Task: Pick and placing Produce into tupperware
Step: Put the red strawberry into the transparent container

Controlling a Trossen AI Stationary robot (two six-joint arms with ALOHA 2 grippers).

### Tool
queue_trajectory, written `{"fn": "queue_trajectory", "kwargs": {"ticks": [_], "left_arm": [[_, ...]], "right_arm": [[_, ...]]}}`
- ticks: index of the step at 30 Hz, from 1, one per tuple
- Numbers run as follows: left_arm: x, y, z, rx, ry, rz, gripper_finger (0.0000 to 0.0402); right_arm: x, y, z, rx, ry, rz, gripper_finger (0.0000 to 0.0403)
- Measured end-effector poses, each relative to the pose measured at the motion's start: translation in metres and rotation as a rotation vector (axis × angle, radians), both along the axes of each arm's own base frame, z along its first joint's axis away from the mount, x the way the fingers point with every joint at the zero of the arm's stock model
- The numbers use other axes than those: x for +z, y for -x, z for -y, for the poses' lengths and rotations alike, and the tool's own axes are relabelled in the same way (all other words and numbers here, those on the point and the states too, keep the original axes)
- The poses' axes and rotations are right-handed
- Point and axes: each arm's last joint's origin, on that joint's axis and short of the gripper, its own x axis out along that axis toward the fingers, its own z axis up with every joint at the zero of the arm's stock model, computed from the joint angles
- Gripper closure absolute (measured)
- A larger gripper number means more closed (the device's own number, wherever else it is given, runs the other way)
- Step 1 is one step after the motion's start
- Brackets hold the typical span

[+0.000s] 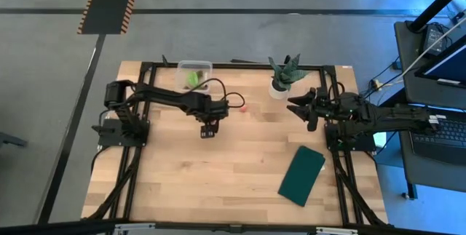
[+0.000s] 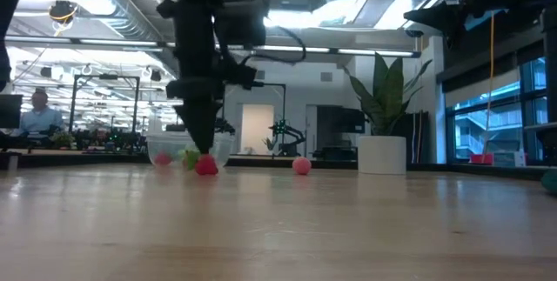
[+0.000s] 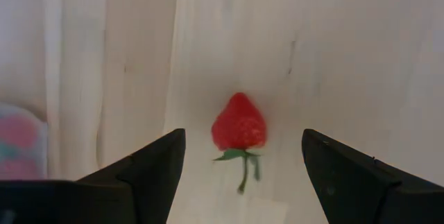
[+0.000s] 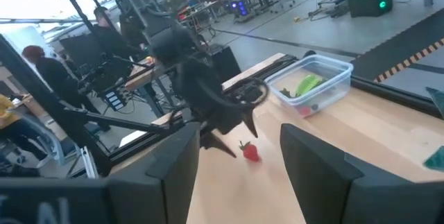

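Observation:
My left gripper (image 3: 243,135) is open and points down over the middle of the table (image 1: 209,122). A small red strawberry (image 3: 238,122) with a green stem lies on the wood between its fingers, touching neither; it also shows under that gripper in the low view (image 2: 206,166). The clear tupperware (image 1: 194,73) stands at the far edge and holds the green lumpy piece (image 1: 192,79) and a small reddish piece (image 4: 306,109). The pinkish round fruit (image 1: 244,107) rests on the table to the gripper's right. My right gripper (image 1: 304,108) waits open at the right side.
A spiky green plant in a white pot (image 1: 282,77) stands at the far edge near the right gripper. A flat dark green rectangle (image 1: 302,174) lies near the right front. Bare wood (image 1: 182,177) spreads across the near half of the table. People show in the room behind.

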Motion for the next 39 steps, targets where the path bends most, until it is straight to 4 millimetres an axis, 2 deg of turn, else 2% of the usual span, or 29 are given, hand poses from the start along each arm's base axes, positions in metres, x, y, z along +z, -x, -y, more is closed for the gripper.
{"fn": "queue_trajectory", "kwargs": {"ticks": [3, 15, 21, 26, 39], "left_arm": [[-0.006, 0.001, -0.004, 0.013, 0.009, -0.031, 0.0124], [-0.010, -0.003, -0.016, 0.040, 0.065, 0.006, 0.0124], [-0.026, -0.005, -0.014, 0.028, 0.092, -0.051, 0.0125], [-0.028, -0.009, -0.013, 0.021, 0.087, -0.024, 0.0125], [-0.029, -0.008, -0.017, 0.038, 0.077, -0.027, 0.0166]], "right_arm": [[0.000, 0.000, -0.001, 0.027, -0.002, 0.000, 0.0199], [0.000, 0.000, -0.002, 0.054, -0.003, -0.001, 0.0199], [0.000, 0.000, -0.002, 0.053, -0.003, 0.001, 0.0199], [0.000, 0.000, -0.002, 0.054, -0.003, 0.000, 0.0199], [0.000, 0.000, -0.002, 0.054, -0.003, 0.000, 0.0199]]}}
